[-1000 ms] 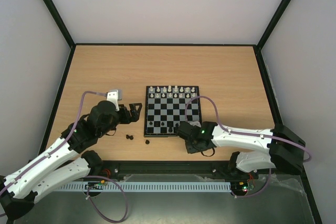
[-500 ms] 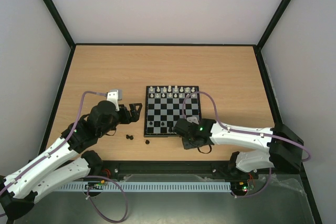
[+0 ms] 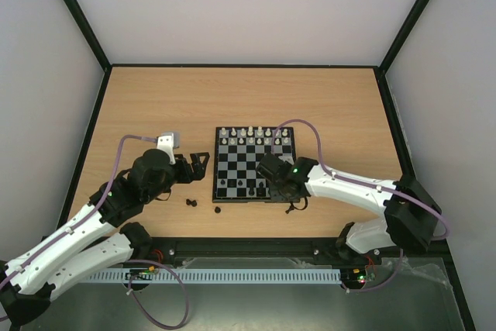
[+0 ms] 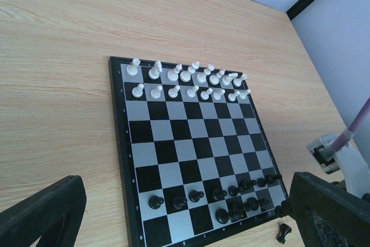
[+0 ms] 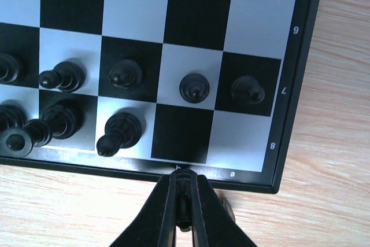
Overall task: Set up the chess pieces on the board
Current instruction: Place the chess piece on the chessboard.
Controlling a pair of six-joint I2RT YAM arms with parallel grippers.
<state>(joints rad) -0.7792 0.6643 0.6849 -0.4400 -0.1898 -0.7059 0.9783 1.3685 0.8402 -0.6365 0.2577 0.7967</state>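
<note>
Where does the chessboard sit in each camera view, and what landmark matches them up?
Top external: the board lies mid-table, between the two arms.
Left wrist: most of the board fills the middle of the frame.
Right wrist: only its near right corner, above the right fingers.
Shared landmark: the black pawn row along the board's near edge.

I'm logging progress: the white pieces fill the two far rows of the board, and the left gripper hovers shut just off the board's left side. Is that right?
Not quite. The left gripper is open, not shut. The left wrist view shows its fingers spread wide with nothing between them. The rest holds: the white pieces fill the two far rows of the board, and the gripper hovers just off its left side.
</note>
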